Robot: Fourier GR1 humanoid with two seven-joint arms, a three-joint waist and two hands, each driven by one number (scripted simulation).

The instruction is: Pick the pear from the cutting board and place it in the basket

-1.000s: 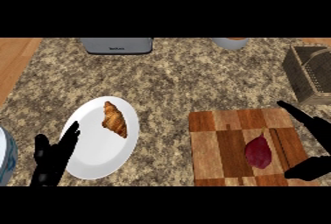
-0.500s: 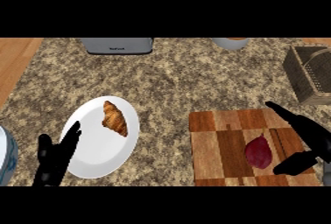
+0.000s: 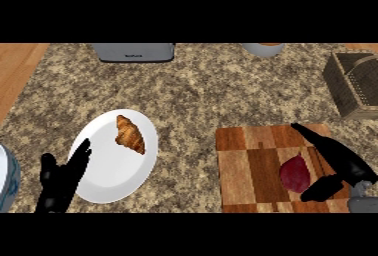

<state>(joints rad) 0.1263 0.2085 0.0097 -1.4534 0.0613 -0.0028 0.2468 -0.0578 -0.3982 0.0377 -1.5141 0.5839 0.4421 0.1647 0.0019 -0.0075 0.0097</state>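
Covering most of the view, a speckled brown stone worktop (image 3: pixel 221 95) meets a strip of wood at the left edge. At its right edge stands a woven basket (image 3: pixel 356 85), nothing visible inside it. A white plate (image 3: pixel 111 172) on the left holds a croissant (image 3: pixel 130 134). On the wooden cutting board (image 3: pixel 251 165) at lower right lies the dark red pear (image 3: pixel 294 172). The right hand (image 3: pixel 339 162) is just beside the pear, its fingers straight and its thumb spread apart below, not closed on the fruit. The left hand (image 3: pixel 59 180) rests open over the plate's left rim, fingers straight. A grey appliance (image 3: pixel 134 51) at the top bears a small label too small to read, and a pale round vessel (image 3: pixel 263 48) sits further right.
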